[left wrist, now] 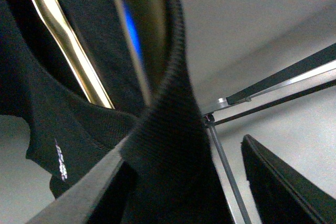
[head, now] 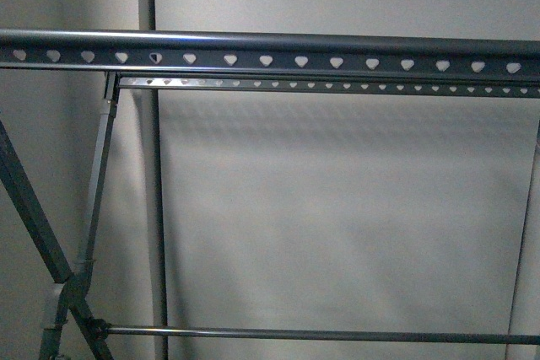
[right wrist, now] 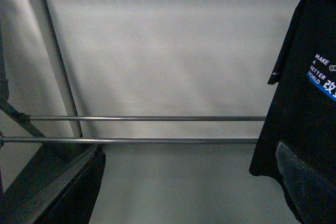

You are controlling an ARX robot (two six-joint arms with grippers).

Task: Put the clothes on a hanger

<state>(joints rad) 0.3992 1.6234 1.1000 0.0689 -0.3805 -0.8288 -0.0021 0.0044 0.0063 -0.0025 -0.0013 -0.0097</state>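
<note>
Front view holds only the grey rack [head: 270, 42] — top rail pierced with heart-shaped holes, crossed legs at one end — and neither arm. Left wrist view: the left gripper [left wrist: 185, 142] has its jaws spread wide. The black T-shirt [left wrist: 157, 171] sits in the gap, its ribbed band lying over one finger [left wrist: 84, 192] and clear of the other. White sleeve lettering [left wrist: 61, 157] hangs just outside that finger. Right wrist view: the right gripper [right wrist: 189, 149] is spread too, with nothing between the jaws. The shirt hangs beyond one fingertip — the rack's two thin cross bars [right wrist: 147, 118] lie ahead of the gap.
</note>
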